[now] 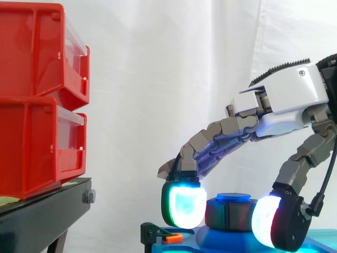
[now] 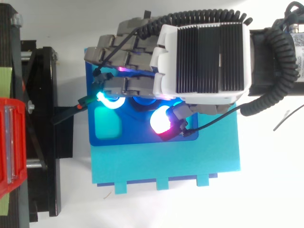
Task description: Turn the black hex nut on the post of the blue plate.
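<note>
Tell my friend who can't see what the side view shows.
The robot hand reaches in from the right and has the black hex nut between its glowing fingers, on the post of the blue plate. Two red bins are stacked on a black stand at left.

Black hex nut (image 1: 227,215) is seated on the post (image 1: 233,196) of the blue plate (image 2: 137,140), axis upright. The post's round blue top is seen just above the nut. The nut is flanked on both sides by glowing pads of the hand (image 1: 284,95). The plate is laid flat on a turquoise board (image 2: 190,161).
</note>
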